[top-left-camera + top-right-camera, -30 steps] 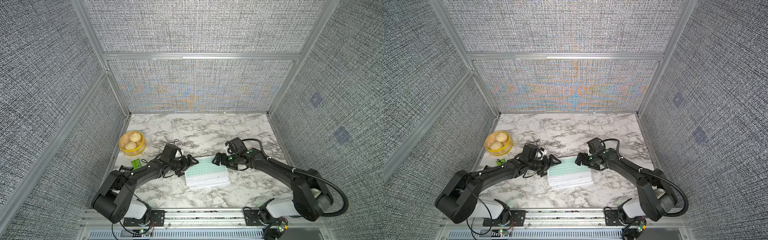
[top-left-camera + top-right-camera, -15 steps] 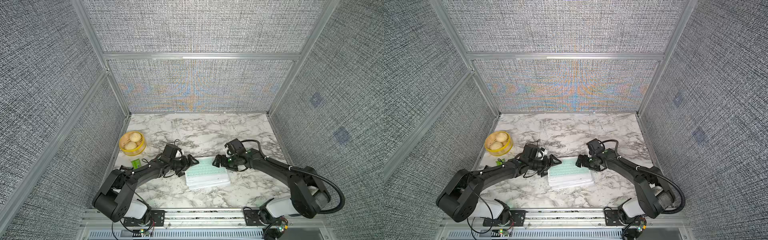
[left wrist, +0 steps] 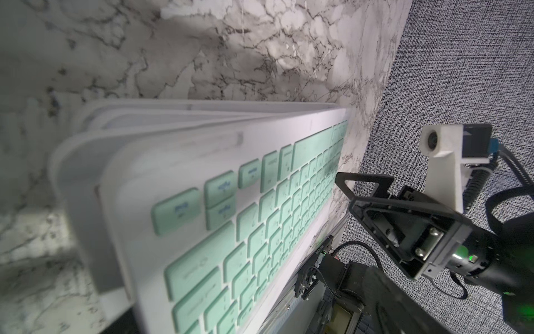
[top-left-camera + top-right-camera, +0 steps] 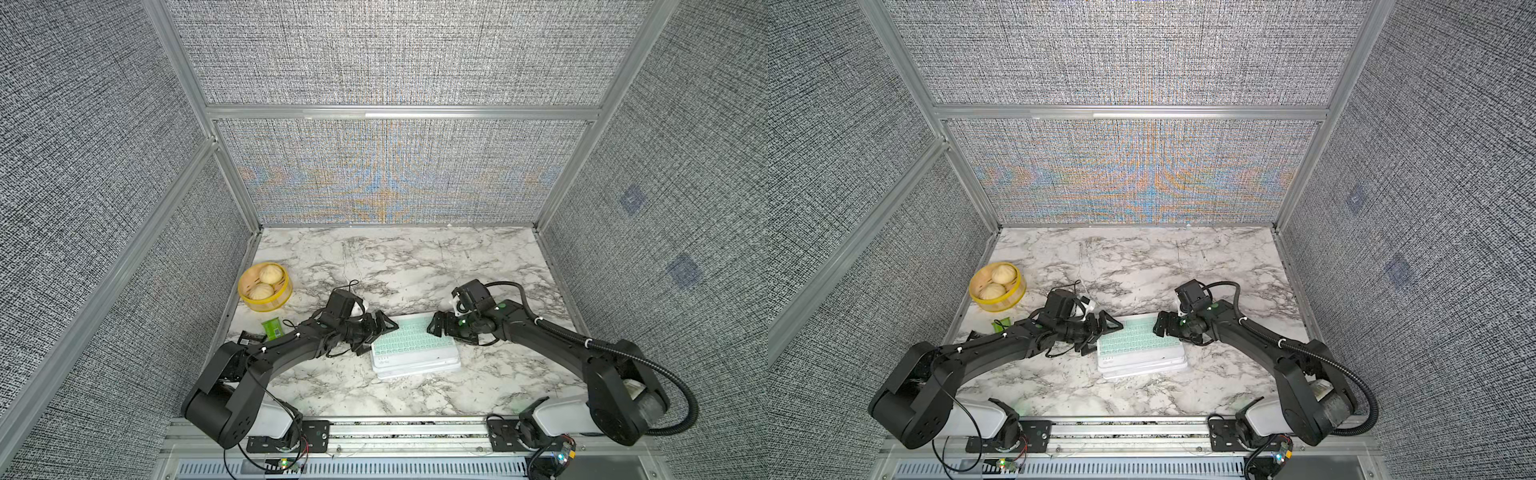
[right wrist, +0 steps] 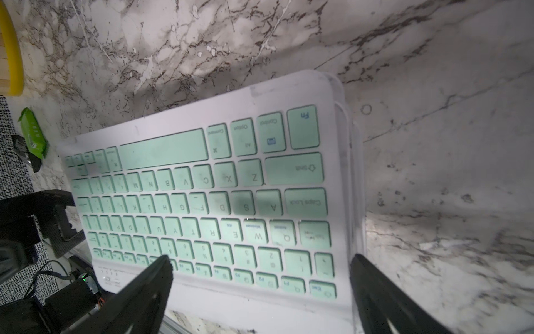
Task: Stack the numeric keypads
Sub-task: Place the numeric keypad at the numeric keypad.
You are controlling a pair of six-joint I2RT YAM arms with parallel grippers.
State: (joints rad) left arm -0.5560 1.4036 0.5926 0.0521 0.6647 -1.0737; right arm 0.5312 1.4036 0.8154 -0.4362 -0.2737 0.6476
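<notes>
Moved: right arm, slightly; left arm stays nearly put.
Keypad stack [image 4: 415, 351]: mint-keyed one on top, near-centre of worktop [image 4: 415, 266].
Left pincer [image 4: 380, 332]: apart, at stack's left edge.
Right pincer [image 4: 437, 327]: apart, over right edge.

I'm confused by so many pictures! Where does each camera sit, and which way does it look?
Top views: high above the bases, looking down on the table, keypad stack, left arm, right arm.
Left wrist: low beside the stack, looking along it at the right gripper.
Right wrist: above the stack's other end; its own fingers show, left gripper beyond.
Shared: all see the mint top keypad.
</notes>
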